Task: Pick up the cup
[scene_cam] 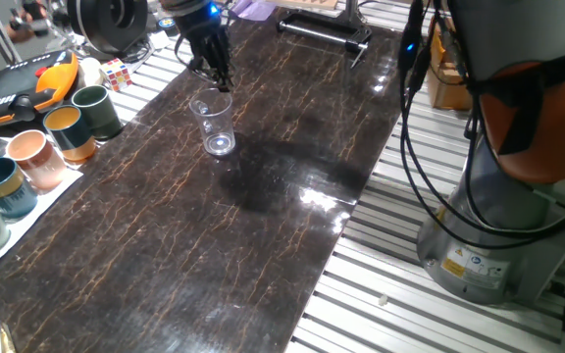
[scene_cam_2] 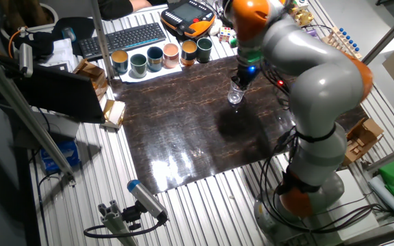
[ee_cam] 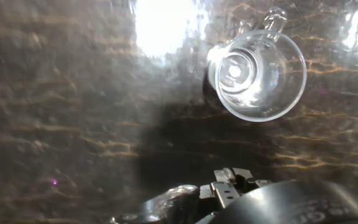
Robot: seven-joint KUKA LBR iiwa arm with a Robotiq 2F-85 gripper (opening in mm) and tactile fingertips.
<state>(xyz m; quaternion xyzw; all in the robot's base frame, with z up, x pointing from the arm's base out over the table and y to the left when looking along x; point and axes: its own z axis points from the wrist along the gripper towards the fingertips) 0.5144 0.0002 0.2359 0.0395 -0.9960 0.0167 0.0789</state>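
Cup (scene_cam: 213, 122): clear, upright on dark marbled surface (scene_cam: 263, 235), open end up, thick base shining. Sits toward the far end of the surface in one fixed view, well apart from the mug row.

Tool (scene_cam: 220, 78): hangs just above and behind the cup rim in one fixed view; tips look near the rim, but contact w/ cup cannot tell. Jaws too small and dark to read: cannot tell if open or shut.

Other fixed view: cup (scene_cam_2: 235, 95) right under tool (scene_cam_2: 242, 80), arm (scene_cam_2: 306, 75) arcs over from the surface's edge; blue light on the wrist.

Hand view: looking down into cup (ee_cam: 258, 74), rim a full circle, base visible thru it, upper right of frame. Strong glare on surface (ee_cam: 73, 124) next to it. Metal fingertips seen here at bottom centre, above dark housing at bottom edge.

Mugs (scene_cam: 37, 152): row at left side on white sheet, green, orange, pink, teal. Keyboard (scene_cam_2: 122, 37) behind them in other fixed view.
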